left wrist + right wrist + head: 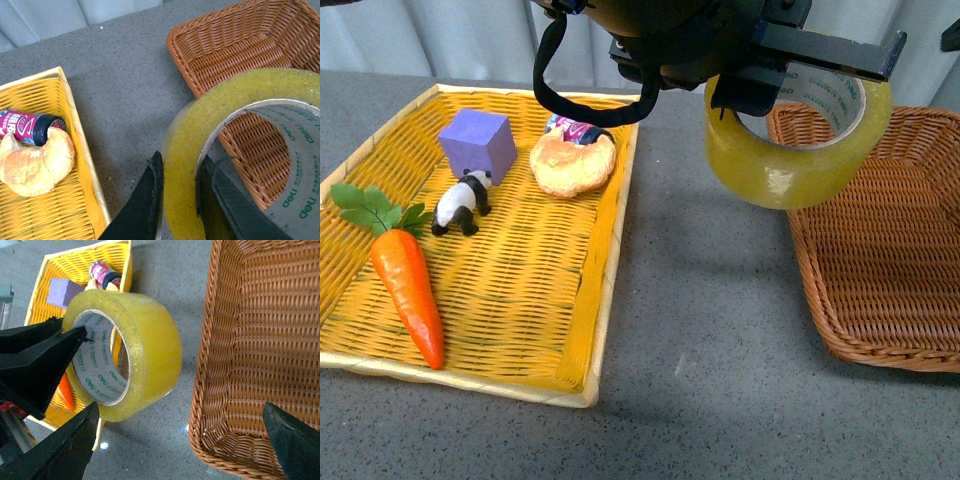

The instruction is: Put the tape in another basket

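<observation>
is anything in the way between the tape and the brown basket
Nothing visible. The left gripper holds the tape in the air close by the basket, with only bare grey table below, and what shows of the basket's inside is empty.

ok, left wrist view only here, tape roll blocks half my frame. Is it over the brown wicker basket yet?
Observer: Not yet. Right wrist view shows grey table between the yellowish translucent packing tape roll and the dark brown woven wicker basket's rim.
Operator: Right arm?
Observer: The right gripper is open, jaws wide apart, holding nothing, by that rim.
Operator: What else sits in the bright yellow woven tray?
Observer: Front view adds an orange toy carrot, a black-and-white panda figurine and a purple cube.
</observation>
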`<state>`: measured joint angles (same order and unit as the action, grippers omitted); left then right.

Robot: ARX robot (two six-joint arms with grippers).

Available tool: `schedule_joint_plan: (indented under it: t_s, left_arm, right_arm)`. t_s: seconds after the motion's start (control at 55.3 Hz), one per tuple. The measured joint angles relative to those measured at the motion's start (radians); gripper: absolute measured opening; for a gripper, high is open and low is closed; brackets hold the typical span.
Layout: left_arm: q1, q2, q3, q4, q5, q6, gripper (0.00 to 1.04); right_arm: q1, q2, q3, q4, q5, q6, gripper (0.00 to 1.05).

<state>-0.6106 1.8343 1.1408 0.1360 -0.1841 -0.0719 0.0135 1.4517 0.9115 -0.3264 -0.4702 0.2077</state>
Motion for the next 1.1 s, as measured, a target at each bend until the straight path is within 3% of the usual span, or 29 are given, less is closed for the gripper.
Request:
schedule_joint_plan:
  t_s: [0.398,0.904,1.103]
  left_arm:
    - [0.004,0.003,0.000,0.000,-0.010,0.008,0.16]
    - [0.004,0.004,0.000,0.000,-0.007,0.008,0.16]
    - [0.004,0.004,0.001,0.000,-0.006,0.008,0.16]
  right_arm:
    - [0.042,0.197,0.092,0.075,0.015,-0.008,0.96]
    - [0.080,0.323,0.204,0.065,0.034,-0.011,0.96]
    - [0.094,0.324,0.212,0.064,0.029,-0.010,0.67]
